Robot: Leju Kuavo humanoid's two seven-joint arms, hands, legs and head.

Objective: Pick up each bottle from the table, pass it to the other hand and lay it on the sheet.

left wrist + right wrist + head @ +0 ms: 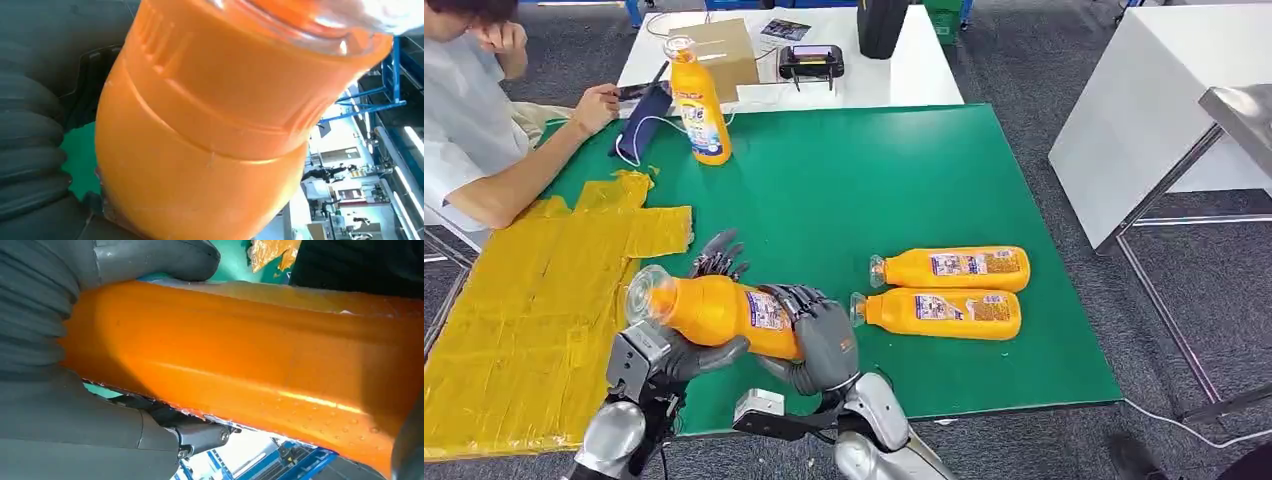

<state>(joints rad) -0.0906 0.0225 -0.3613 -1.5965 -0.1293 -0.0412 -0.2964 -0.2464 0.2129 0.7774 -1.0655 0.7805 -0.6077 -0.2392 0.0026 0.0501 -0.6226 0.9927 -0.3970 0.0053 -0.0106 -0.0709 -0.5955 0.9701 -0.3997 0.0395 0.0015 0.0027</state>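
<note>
Lying sideways between both hands, the orange bottle point(714, 310) is clasped at its base end by the right hand point(822, 345), fingers wrapped over its label. The left hand point(686, 345) cradles its neck end, thumb under, fingers point(719, 255) spread behind it, beside the yellow sheet point(524, 300).
</note>
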